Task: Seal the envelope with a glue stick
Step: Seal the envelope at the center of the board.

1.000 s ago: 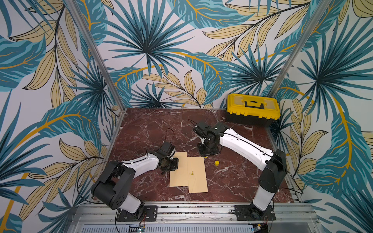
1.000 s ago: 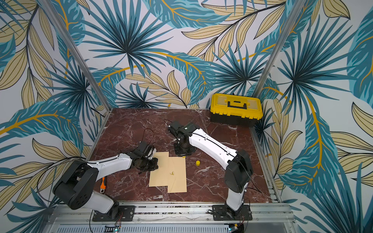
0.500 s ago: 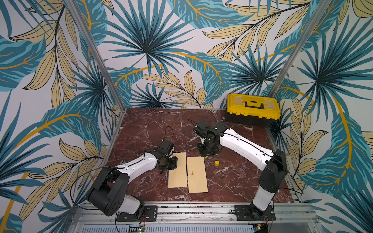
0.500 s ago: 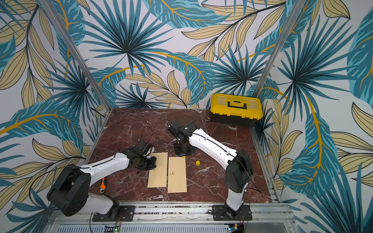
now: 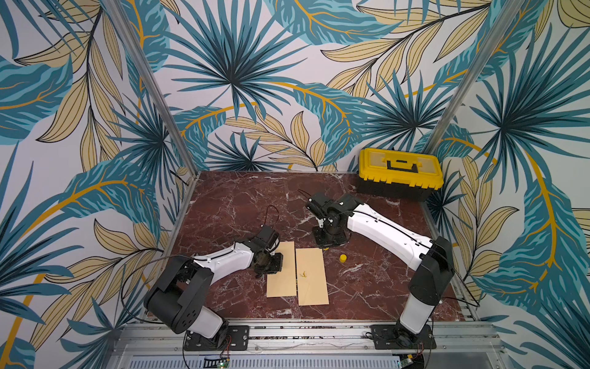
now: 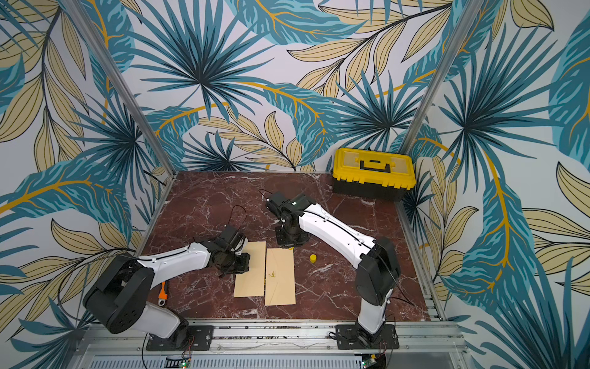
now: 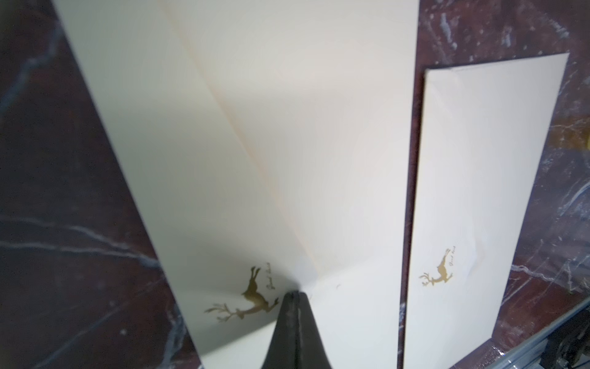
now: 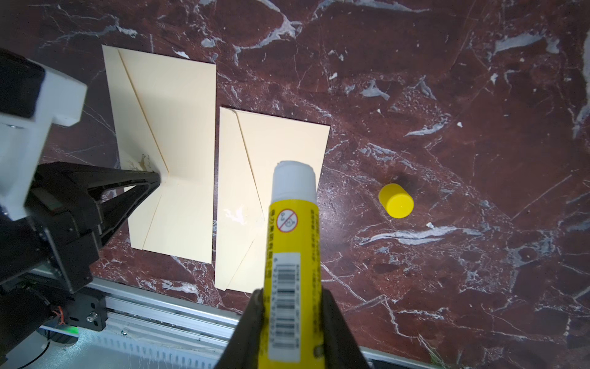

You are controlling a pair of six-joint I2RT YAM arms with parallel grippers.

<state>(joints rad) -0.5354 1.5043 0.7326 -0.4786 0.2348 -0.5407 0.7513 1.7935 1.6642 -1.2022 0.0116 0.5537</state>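
A glossy red-brown marbled desk (image 5: 242, 204) carries a boxy black plastic toolbox with a yellow lid (image 5: 400, 174) at its back right corner. Near the front edge lie two flat cream paper rectangles, the left envelope (image 5: 282, 271) and the right envelope (image 5: 312, 278). The left claw (image 7: 293, 298), pinched together, presses its tips on the left envelope. The right claw (image 8: 292, 303) clamps the yellow cylindrical glue stick (image 8: 292, 230) near the right envelope's back edge, its white tip bare. The small round yellow cap (image 8: 396, 201) lies nearby.

One yellow-lidded toolbox (image 5: 400, 174) stands here, and two cream envelopes lie well in front of it: the left envelope (image 5: 312, 276) and the right envelope (image 5: 282, 270). I count one glue stick (image 8: 292, 255), one loose yellow cap (image 5: 343, 258) between toolbox and envelopes, one orange tool (image 6: 162, 290) farthest from the toolbox, and two robot arms (image 5: 383, 230).
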